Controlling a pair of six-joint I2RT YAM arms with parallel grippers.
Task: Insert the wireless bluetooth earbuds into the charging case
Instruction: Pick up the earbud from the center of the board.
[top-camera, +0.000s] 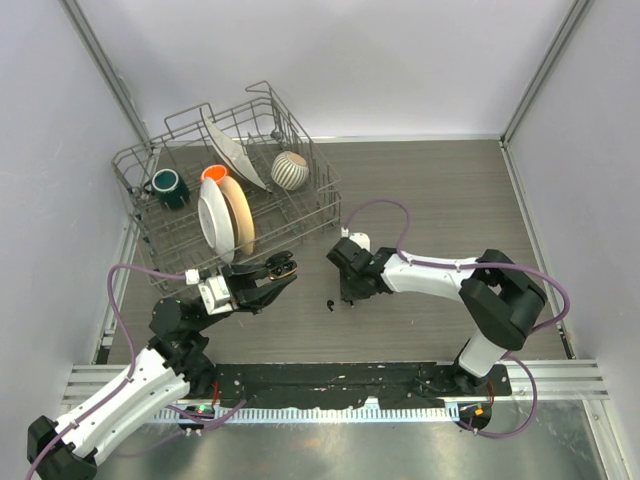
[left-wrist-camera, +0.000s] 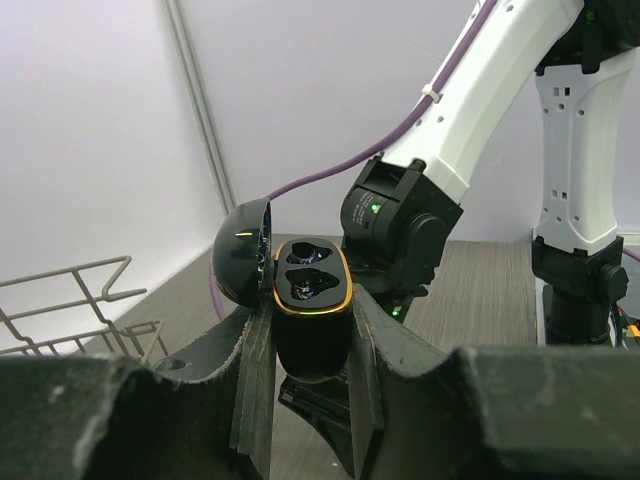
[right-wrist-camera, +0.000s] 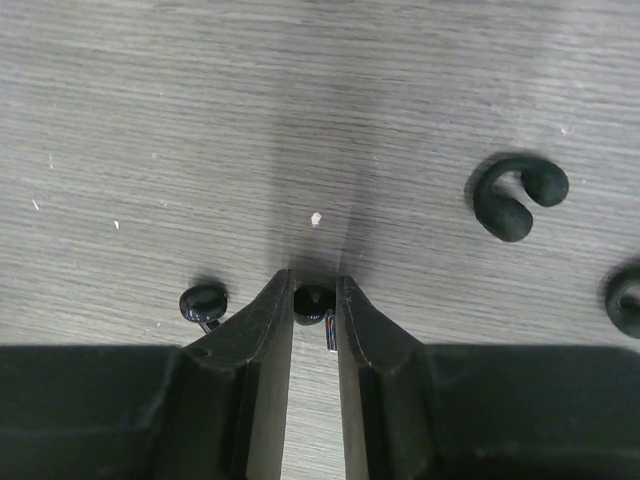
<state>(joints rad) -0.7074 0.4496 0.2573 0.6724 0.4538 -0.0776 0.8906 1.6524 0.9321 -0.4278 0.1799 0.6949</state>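
Right gripper (right-wrist-camera: 314, 282) angled down at table (right-wrist-camera: 400, 80), pinching earbud (right-wrist-camera: 313, 302); left gripper (left-wrist-camera: 310, 338) clamps charging case (left-wrist-camera: 311, 285) (lid open), raised.

Black on grey wood grain
Glossy black charging case (left-wrist-camera: 312, 340) has an orange-gold rim; black earbuds (right-wrist-camera: 203, 301) sit against the grey streaked surface (right-wrist-camera: 200, 120).

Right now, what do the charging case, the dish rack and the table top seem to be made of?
The charging case: probably hard plastic, glossy black; its curved body shows soft highlights. The dish rack: thin grey wire, likely metal, perhaps coated. The table: matte wood grain; real wood or laminate, I cannot tell.
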